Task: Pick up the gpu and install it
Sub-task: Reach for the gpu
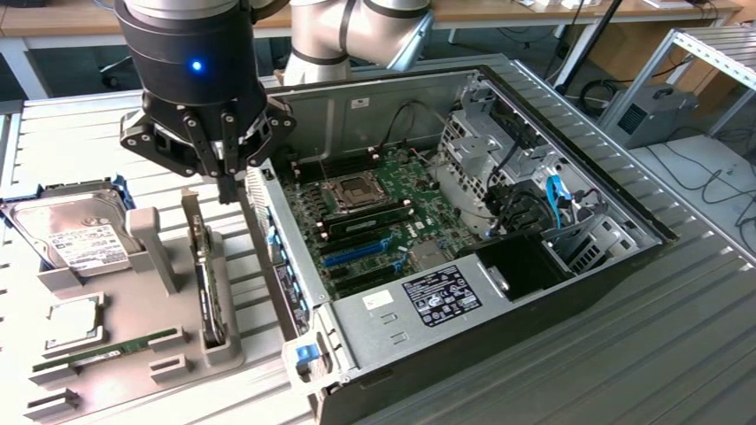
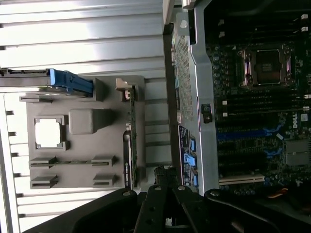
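Fingers of the gripper (image 1: 227, 191) pinched fully together, nothing between them. Hangs point-down over the narrow gap between a grey holder (image 1: 142, 363) and the open computer case (image 1: 590, 257), above a ridged metal table (image 1: 661, 354).

Just below the fingertips, on the holder side: the gpu (image 1: 211, 288), upright on its long edge in a slot of the holder, apart from the fingers. Reads in the wrist view as a thin dark strip with a green board edge.

Farther out past the gpu, all on the holder: a grey upright block (image 1: 154, 243), a hard drive (image 1: 65, 235) in a blue-edged bracket, a square processor chip (image 1: 73, 323) and a slim green memory stick (image 1: 112, 350).

On the other side of the fingers, close by: the case's rear wall (image 1: 269, 248) with blue clips (image 2: 189, 160). Rises between the gripper and the motherboard (image 1: 390, 208). Beyond that wall: a processor socket (image 1: 354, 190), a blue expansion slot (image 1: 354, 252), a metal drive cage (image 1: 473, 150), a blue cable (image 1: 555, 190) and a blue latch (image 1: 307, 354) at the case corner.

Writing: a white label on the hard drive and a black sticker (image 1: 440, 297) with white print inside the case, both too small to read. White lettering (image 2: 295, 124) on the motherboard in the wrist view, looking like DELL.
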`<state>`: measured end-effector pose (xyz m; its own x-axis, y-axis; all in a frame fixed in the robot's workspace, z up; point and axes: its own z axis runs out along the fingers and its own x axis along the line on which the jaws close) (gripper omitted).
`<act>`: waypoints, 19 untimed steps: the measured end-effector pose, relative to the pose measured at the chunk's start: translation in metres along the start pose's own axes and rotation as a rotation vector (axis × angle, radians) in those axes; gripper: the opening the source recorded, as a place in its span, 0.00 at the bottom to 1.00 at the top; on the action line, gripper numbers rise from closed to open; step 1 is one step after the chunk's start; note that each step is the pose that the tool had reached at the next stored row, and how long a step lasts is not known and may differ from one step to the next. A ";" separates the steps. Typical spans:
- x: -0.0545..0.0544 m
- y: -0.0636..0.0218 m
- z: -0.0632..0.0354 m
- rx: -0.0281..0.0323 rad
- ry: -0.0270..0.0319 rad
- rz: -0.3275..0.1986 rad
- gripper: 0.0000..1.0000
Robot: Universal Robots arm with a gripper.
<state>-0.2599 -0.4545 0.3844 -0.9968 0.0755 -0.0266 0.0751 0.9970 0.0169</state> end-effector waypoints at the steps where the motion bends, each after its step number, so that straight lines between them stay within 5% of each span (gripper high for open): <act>1: 0.000 -0.0004 0.0000 0.0001 0.0001 0.000 0.11; 19: -0.001 -0.0093 -0.0001 0.0018 -0.0001 0.000 0.11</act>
<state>-0.2599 -0.4638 0.3844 -0.9968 0.0755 -0.0267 0.0751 0.9971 0.0151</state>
